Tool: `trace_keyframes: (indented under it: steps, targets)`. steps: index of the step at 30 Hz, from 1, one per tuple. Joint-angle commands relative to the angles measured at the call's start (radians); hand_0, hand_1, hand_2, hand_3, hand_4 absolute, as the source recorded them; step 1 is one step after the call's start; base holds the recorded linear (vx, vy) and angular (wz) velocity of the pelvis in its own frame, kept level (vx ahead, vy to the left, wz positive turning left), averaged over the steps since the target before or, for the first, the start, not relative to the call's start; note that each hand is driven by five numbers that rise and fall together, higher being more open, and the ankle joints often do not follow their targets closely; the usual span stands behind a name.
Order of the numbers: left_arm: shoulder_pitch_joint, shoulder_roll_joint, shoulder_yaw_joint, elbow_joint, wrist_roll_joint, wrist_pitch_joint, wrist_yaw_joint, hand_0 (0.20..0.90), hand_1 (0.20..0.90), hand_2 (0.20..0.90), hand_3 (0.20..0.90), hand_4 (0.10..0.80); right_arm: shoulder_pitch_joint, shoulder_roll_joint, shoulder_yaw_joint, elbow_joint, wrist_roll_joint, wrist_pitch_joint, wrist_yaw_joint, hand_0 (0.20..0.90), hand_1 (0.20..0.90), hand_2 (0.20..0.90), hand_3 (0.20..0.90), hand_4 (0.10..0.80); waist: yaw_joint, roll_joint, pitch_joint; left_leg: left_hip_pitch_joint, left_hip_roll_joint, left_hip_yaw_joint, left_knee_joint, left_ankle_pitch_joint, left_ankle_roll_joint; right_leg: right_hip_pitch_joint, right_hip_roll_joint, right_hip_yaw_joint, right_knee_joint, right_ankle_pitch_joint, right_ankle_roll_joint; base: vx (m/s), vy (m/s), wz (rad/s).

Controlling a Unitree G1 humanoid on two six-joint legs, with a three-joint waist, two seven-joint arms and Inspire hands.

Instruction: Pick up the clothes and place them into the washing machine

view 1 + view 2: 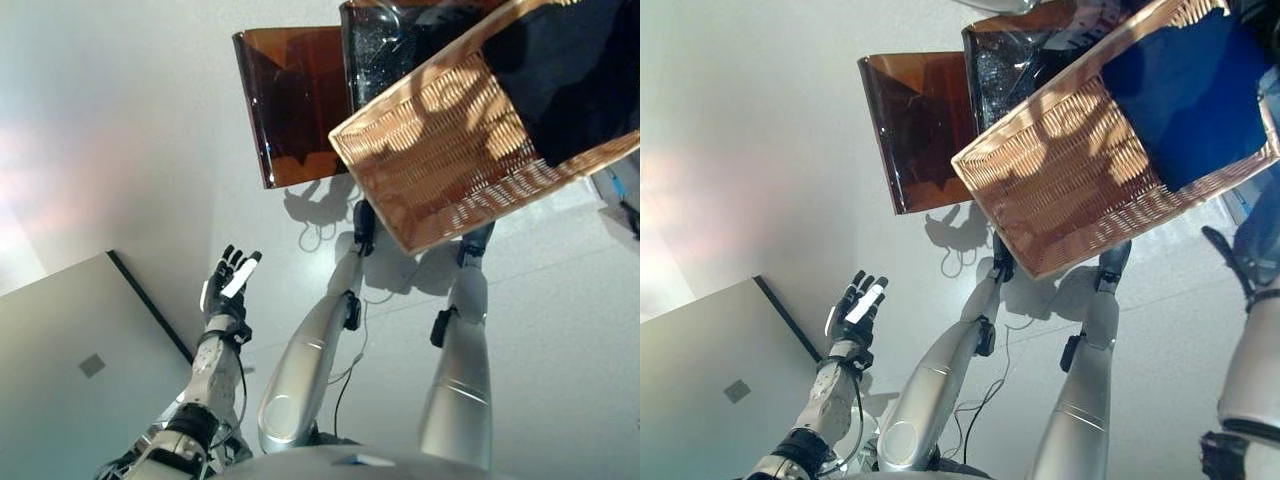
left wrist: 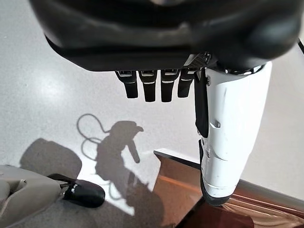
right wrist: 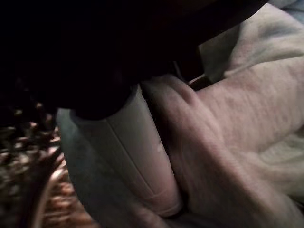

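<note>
A wicker basket (image 1: 440, 160) fills the upper right, with a dark blue cloth (image 1: 1190, 100) lying in its far end. Behind it is a dark, glossy see-through stand, and a brown see-through stand is to the left. My left hand (image 1: 228, 285) hangs open and empty over the floor at lower left; its fingers (image 2: 161, 85) are straight and hold nothing. In the right wrist view, my right hand (image 3: 137, 156) is pressed into pale grey cloth (image 3: 247, 118), its white thumb against the folds, with wicker weave beside it.
A flat grey panel (image 1: 70, 370) with a dark edge lies at lower left, close to my left arm. Pale floor (image 1: 120, 150) spreads to the left of the brown stand (image 2: 190, 190).
</note>
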Motion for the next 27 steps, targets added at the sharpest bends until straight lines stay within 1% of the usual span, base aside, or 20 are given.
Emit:
trace_keyframes:
  steps: [1,6,8,9,10,11,12,13,14,15,16,17,19,20,21,22,23,24,27]
  targets:
    - [0.054,0.101,0.03,0.021,-0.051,-0.057,0.056,0.9,0.9,0.9,0.9,0.8,-0.115,-0.197,0.22,-0.12,-0.074,-0.125,-0.023,0.2,0.2,0.2,0.2,0.3,-0.003,0.037,-0.031,0.041,0.021,-0.032,-0.009,-0.037,-0.129,-0.056,0.037,-0.025,0.198,-0.149,-0.005,-0.002,-0.005,0.07]
    - [0.058,0.109,0.027,0.017,-0.055,-0.063,0.062,0.9,0.9,0.9,0.9,0.8,-0.096,-0.185,0.209,-0.116,-0.098,-0.109,-0.047,0.2,0.2,0.2,0.2,0.3,-0.005,0.035,-0.041,0.045,0.022,-0.03,-0.009,-0.048,-0.128,-0.053,0.04,-0.023,0.193,-0.156,-0.004,0.02,0.003,0.03]
    - [0.054,0.115,0.028,0.014,-0.049,-0.062,0.064,0.9,0.9,0.9,0.9,0.8,-0.077,-0.178,0.207,-0.1,-0.113,-0.092,-0.055,0.2,0.2,0.2,0.2,0.3,-0.003,0.037,-0.045,0.051,0.022,-0.031,-0.009,-0.051,-0.128,-0.045,0.04,-0.024,0.188,-0.155,-0.003,0.02,0.004,0.0]
    - [0.053,0.116,0.028,0.006,-0.049,-0.065,0.064,0.9,0.9,0.9,0.9,0.8,-0.07,-0.174,0.207,-0.1,-0.118,-0.082,-0.053,0.2,0.2,0.2,0.2,0.3,-0.003,0.038,-0.044,0.048,0.023,-0.028,-0.009,-0.042,-0.127,-0.046,0.041,-0.026,0.185,-0.143,-0.005,0.0,0.0,0.0]
    - [0.056,0.115,0.031,0.006,-0.048,-0.064,0.067,0.9,0.9,0.9,0.9,0.8,-0.061,-0.176,0.201,-0.094,-0.123,-0.072,-0.057,0.82,0.82,0.82,0.82,0.743,-0.004,0.039,-0.044,0.051,0.022,-0.028,-0.009,-0.043,-0.127,-0.039,0.041,-0.029,0.183,-0.145,-0.005,0.0,0.0,0.0]
    - [0.057,0.122,0.033,0.007,-0.046,-0.062,0.069,0.9,0.9,0.9,0.9,0.8,-0.061,-0.181,0.201,-0.073,-0.135,-0.055,-0.068,0.9,0.9,0.9,0.9,0.8,-0.005,0.037,-0.046,0.055,0.022,-0.029,-0.009,-0.044,-0.128,-0.033,0.042,-0.032,0.179,-0.145,-0.006,0.037,-0.001,0.0]
    - [0.058,0.125,0.035,0.008,-0.044,-0.061,0.07,0.9,0.9,0.9,0.9,0.8,-0.055,-0.181,0.211,-0.049,-0.152,-0.021,-0.075,0.9,0.9,0.9,0.9,0.8,-0.004,0.034,-0.048,0.06,0.022,-0.029,-0.009,-0.051,-0.128,-0.026,0.041,-0.035,0.177,-0.151,-0.005,0.0,0.0,0.0]
    - [0.059,0.127,0.038,0.012,-0.042,-0.058,0.074,0.9,0.9,0.9,0.9,0.8,-0.058,-0.185,0.217,-0.024,-0.161,-0.005,-0.083,0.9,0.9,0.9,0.9,0.8,-0.005,0.034,-0.046,0.061,0.022,-0.028,-0.009,-0.046,-0.127,-0.023,0.042,-0.037,0.173,-0.141,-0.006,0.0,0.0,0.0]
    - [0.059,0.126,0.037,0.012,-0.041,-0.058,0.075,0.9,0.9,0.9,0.9,0.8,-0.06,-0.185,0.219,-0.022,-0.161,-0.005,-0.083,0.9,0.9,0.9,0.9,0.8,-0.004,0.035,-0.047,0.065,0.022,-0.028,-0.009,-0.053,-0.127,-0.019,0.042,-0.037,0.172,-0.149,-0.005,0.0,0.0,0.0]
    - [0.059,0.134,0.041,-0.001,-0.034,-0.059,0.073,0.9,0.9,0.9,0.9,0.8,-0.051,-0.185,0.253,0.014,-0.219,0.072,-0.079,0.9,0.9,0.9,0.9,0.8,-0.005,0.03,-0.046,0.066,0.022,-0.026,-0.009,-0.052,-0.127,-0.014,0.044,-0.036,0.167,-0.145,-0.005,0.0,0.0,0.0]
    - [0.06,0.136,0.042,-0.006,-0.033,-0.059,0.073,0.9,0.9,0.9,0.9,0.8,-0.045,-0.182,0.266,0.025,-0.241,0.111,-0.067,0.9,0.9,0.9,0.9,0.8,-0.006,0.027,-0.045,0.066,0.024,-0.025,-0.009,-0.052,-0.126,-0.012,0.045,-0.037,0.163,-0.142,-0.005,-0.056,-0.023,0.02]
    - [0.061,0.144,0.041,-0.014,-0.029,-0.06,0.072,0.9,0.9,0.9,0.9,0.8,-0.048,-0.188,0.305,0.061,-0.303,0.179,-0.07,0.9,0.9,0.9,0.9,0.8,-0.006,0.022,-0.041,0.064,0.024,-0.024,-0.009,-0.044,-0.125,-0.013,0.046,-0.039,0.16,-0.133,-0.006,-0.06,-0.026,0.02]
    - [0.061,0.156,0.039,-0.032,-0.02,-0.053,0.059,0.9,0.9,0.9,0.9,0.8,-0.06,-0.187,0.429,0.126,-0.498,0.314,-0.08,0.9,0.9,0.9,0.9,0.8,-0.003,0.018,-0.035,0.062,0.024,-0.02,-0.009,-0.04,-0.123,-0.015,0.045,-0.042,0.156,-0.123,-0.007,-0.036,-0.022,0.06]
    - [0.061,0.154,0.038,-0.032,-0.02,-0.053,0.059,0.9,0.9,0.9,0.9,0.8,-0.066,-0.187,0.436,0.128,-0.498,0.316,-0.081,0.9,0.9,0.9,0.9,0.8,-0.003,0.02,-0.035,0.065,0.024,-0.021,-0.009,-0.047,-0.123,-0.012,0.044,-0.042,0.158,-0.131,-0.005,-0.021,-0.024,0.08]
    - [0.064,0.168,0.044,-0.065,-0.013,-0.054,0.043,0.9,0.9,0.9,0.9,0.8,-0.063,-0.186,0.511,0.149,-0.657,0.403,-0.095,0.9,0.9,0.9,0.9,0.8,-0.002,0.019,-0.027,0.064,0.023,-0.018,-0.009,-0.044,-0.122,-0.012,0.045,-0.044,0.157,-0.127,-0.006,-0.016,-0.015,0.04]
    - [0.066,0.172,0.045,-0.08,-0.015,-0.055,0.039,0.9,0.9,0.9,0.9,0.8,-0.062,-0.192,0.532,0.16,-0.713,0.435,-0.119,0.9,0.9,0.9,0.9,0.8,-0.001,0.018,-0.026,0.064,0.023,-0.019,-0.009,-0.042,-0.121,-0.012,0.044,-0.047,0.156,-0.125,-0.006,-0.04,-0.017,0.01]
    - [0.066,0.17,0.045,-0.081,-0.015,-0.054,0.04,0.9,0.9,0.9,0.9,0.8,-0.066,-0.191,0.536,0.16,-0.715,0.437,-0.121,0.9,0.9,0.9,0.9,0.8,-0.001,0.02,-0.026,0.063,0.023,-0.019,-0.009,-0.042,-0.121,-0.012,0.045,-0.047,0.155,-0.124,-0.006,-0.048,-0.008,-0.02]
    - [0.066,0.174,0.06,-0.09,-0.011,-0.056,0.04,0.9,0.9,0.9,0.9,0.8,-0.063,-0.193,0.556,0.163,-0.798,0.474,-0.155,0.9,0.9,0.9,0.9,0.8,-0.001,0.016,-0.025,0.057,0.022,-0.023,-0.009,-0.032,-0.119,-0.018,0.047,-0.047,0.15,-0.112,-0.009,-0.041,-0.001,-0.01]
    - [0.063,0.162,0.074,-0.075,-0.022,-0.054,0.049,0.9,0.9,0.9,0.9,0.8,-0.057,-0.207,0.563,0.173,-0.861,0.504,-0.211,0.9,0.9,0.9,0.9,0.8,0.001,0.012,-0.031,0.059,0.019,-0.026,-0.009,-0.037,-0.119,-0.013,0.048,-0.048,0.144,-0.114,-0.009,0.0,0.0,0.0]
